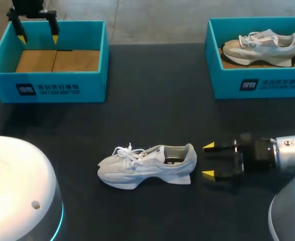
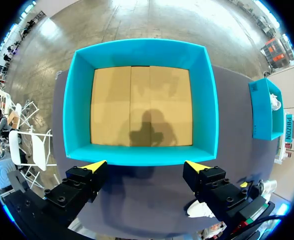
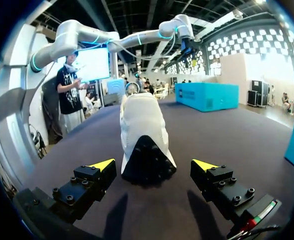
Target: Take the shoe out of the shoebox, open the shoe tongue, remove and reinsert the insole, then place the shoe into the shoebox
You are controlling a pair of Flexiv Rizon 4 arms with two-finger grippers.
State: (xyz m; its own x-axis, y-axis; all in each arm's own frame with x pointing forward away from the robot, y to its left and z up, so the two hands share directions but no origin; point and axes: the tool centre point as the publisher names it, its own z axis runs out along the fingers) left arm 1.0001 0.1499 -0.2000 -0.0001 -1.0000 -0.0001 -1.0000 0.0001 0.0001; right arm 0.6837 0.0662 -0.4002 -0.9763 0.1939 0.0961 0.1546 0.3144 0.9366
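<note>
White sneaker (image 1: 147, 165) lies 9-to-3 on worktop (image 1: 152, 115), heel at 3 just off right tool (image 1: 208, 160) (wide, empty); left tool (image 1: 37, 38), also wide, well apart at 11.

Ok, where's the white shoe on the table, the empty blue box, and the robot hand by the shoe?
white shoe (image 1: 147, 166), head view, on its side panel.
empty shoebox (image 1: 95, 85), head view, on its front wall.
right gripper (image 1: 208, 160), head view, midway between its open yellow tips.
</note>
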